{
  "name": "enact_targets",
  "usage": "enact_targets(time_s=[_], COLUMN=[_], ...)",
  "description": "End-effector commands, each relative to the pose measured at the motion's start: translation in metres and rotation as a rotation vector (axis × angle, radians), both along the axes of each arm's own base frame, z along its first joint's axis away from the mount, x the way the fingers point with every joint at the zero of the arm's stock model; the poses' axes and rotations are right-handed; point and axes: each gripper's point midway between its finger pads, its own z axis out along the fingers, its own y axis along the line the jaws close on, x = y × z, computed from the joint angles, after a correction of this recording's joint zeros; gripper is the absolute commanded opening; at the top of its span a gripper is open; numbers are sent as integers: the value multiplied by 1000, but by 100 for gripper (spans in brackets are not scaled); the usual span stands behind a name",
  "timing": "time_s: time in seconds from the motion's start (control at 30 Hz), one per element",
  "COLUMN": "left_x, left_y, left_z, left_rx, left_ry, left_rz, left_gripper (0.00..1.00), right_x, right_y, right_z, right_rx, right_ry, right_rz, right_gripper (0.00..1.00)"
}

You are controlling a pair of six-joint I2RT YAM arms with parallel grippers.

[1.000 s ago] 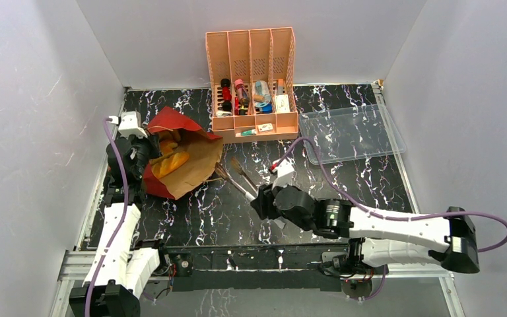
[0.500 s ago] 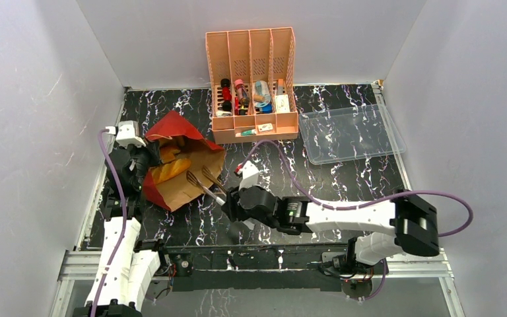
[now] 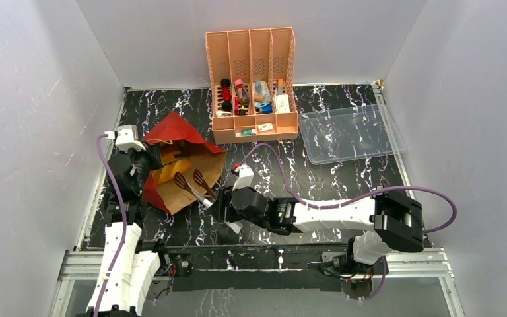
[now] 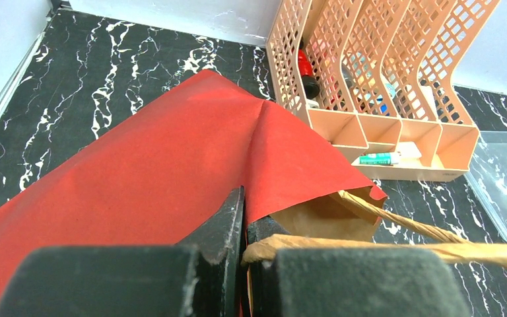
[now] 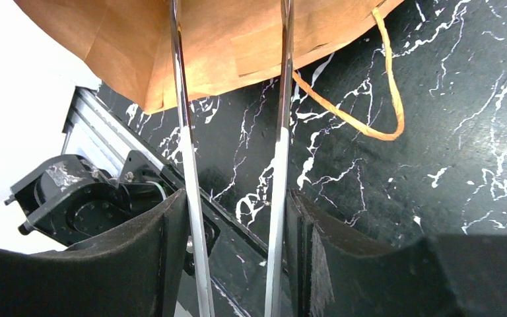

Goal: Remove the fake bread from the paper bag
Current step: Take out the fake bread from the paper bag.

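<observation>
The paper bag (image 3: 188,173), brown with a red part, lies on its side at the left with its mouth facing right. My left gripper (image 3: 146,162) is shut on its upper edge and holds that edge up; the left wrist view shows the red paper (image 4: 158,172) pinched between the jaws of that gripper (image 4: 244,218). Golden fake bread (image 3: 164,174) shows inside the mouth. My right gripper (image 3: 219,198) holds metal tongs (image 5: 280,132), whose brown tips (image 3: 190,181) hover at the bag's mouth. In the right wrist view the bag (image 5: 224,39) lies beyond that gripper (image 5: 237,205).
A pink slotted organizer (image 3: 254,72) with small bottles and boxes stands at the back centre. A clear plastic tray (image 3: 350,135) lies at the back right. The bag's loop handle (image 5: 383,125) trails on the black marbled table (image 3: 343,175).
My right arm has swung left with the tongs, bringing their tips from the table's middle to the bag's mouth. The left gripper keeps its hold and the bag has shifted slightly.
</observation>
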Motion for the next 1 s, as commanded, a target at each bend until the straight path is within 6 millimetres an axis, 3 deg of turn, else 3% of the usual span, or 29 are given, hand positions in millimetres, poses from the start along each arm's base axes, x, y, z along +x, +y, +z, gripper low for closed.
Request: enact_targets(time_s=[0.0, 0.23, 0.43, 0.97], left_x=[-3, -6, -7, -10], left_y=[-3, -4, -7, -9], left_z=[9, 9, 8, 9], left_rx=[-25, -46, -64, -52], left_ry=[-29, -45, -54, -70], left_rz=[-8, -2, -13, -29], left_gripper=[0, 0, 0, 0], right_x=[11, 12, 20, 14], right_y=[26, 39, 47, 69], right_z=[35, 15, 9, 19], right_rx=[173, 212, 292, 501], right_ry=[28, 149, 256, 544], right_rz=[-38, -36, -62, -2], right_gripper=[47, 47, 47, 45])
